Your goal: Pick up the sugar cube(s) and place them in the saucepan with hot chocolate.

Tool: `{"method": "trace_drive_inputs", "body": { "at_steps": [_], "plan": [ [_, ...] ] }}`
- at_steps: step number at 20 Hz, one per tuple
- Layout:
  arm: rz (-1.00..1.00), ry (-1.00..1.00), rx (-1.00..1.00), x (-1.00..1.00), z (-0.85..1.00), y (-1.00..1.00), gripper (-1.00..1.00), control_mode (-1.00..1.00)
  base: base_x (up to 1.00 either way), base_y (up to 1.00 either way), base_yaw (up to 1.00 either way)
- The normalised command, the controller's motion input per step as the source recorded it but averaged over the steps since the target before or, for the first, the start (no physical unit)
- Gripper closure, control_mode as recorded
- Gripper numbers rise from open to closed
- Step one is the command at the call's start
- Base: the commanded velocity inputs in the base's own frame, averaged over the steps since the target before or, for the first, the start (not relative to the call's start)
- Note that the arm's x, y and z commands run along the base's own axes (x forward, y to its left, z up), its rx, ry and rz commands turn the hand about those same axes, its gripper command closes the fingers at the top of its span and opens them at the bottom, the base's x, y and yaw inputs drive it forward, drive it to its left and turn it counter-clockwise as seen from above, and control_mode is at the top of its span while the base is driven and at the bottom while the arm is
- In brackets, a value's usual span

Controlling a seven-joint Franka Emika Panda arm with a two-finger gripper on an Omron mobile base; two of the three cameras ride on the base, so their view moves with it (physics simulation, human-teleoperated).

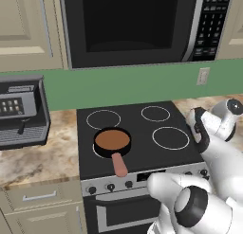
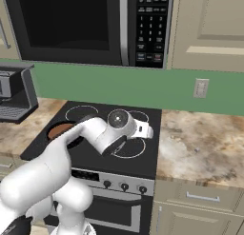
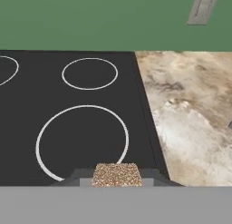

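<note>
Sugar cube [image 3: 117,174] between the jaws, above stove [image 3: 54,141], saucepan [image 1: 112,140] front-left burner.

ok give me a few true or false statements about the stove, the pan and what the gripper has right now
1. The saucepan sits on the front left burner of the stove. True.
2. The saucepan is empty. False: brown liquid fills it.
3. A speckled brown sugar cube sits between the fingertips of the gripper. True.
4. The gripper hangs over the saucepan. False: in the hand view it is above the front right burner ring.
5. A microwave hangs above the stove. True.
</note>
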Motion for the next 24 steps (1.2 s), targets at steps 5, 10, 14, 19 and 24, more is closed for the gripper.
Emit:
{"method": "trace_drive_inputs", "body": {
  "at_steps": [5, 10, 14, 19, 24],
  "plan": [
    [0.18, 0.25, -0.16, 0.03, 0.15, 1.0, 1.0, -1.0, 0.0, 0.0, 0.0],
    [0.16, 0.2, -0.04, 0.0, 0.1, 1.0, 1.0, -1.0, 0.0, 0.0, 0.0],
    [0.1, 0.12, 0.01, 0.0, 0.36, 0.82, 1.0, -1.0, 0.0, 0.0, 0.0],
    [0.06, 0.17, 0.09, 0.0, 0.03, 0.73, 1.0, -1.0, 0.0, 0.0, 0.0],
    [0.01, 0.13, 0.07, 0.0, 0.0, 0.63, 1.0, -1.0, 0.0, 0.0, 0.0]
  ]
}}
